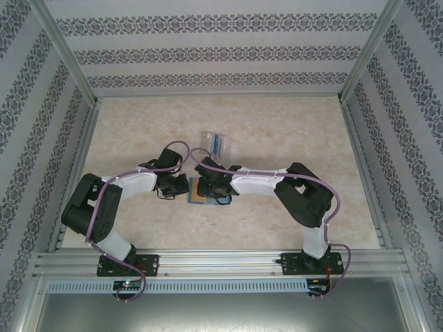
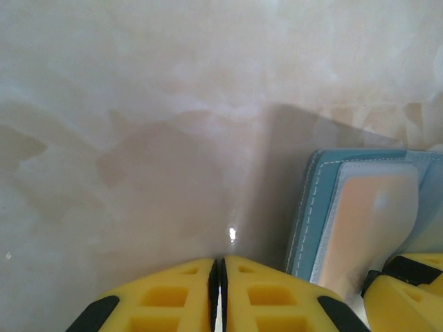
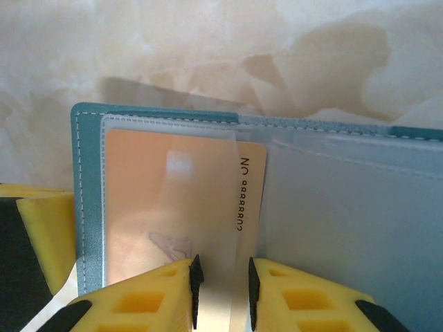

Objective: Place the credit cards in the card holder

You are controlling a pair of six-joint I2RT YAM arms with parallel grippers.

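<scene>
The left arm (image 1: 104, 207) and the right arm (image 1: 304, 200) look alike, with bulky glossy black joint housings linked by smooth white shells. A lilac cable (image 1: 176, 146) runs along each arm from base to wrist, looping free at the bends. Each arm stands on a flat black base plate (image 1: 128, 263). The left gripper (image 2: 220, 266) has blocky yellow fingers (image 2: 166, 297) with moulded rectangular recesses, black outer corners and thin black inner pads. The right gripper (image 3: 221, 273) is made the same.
</scene>
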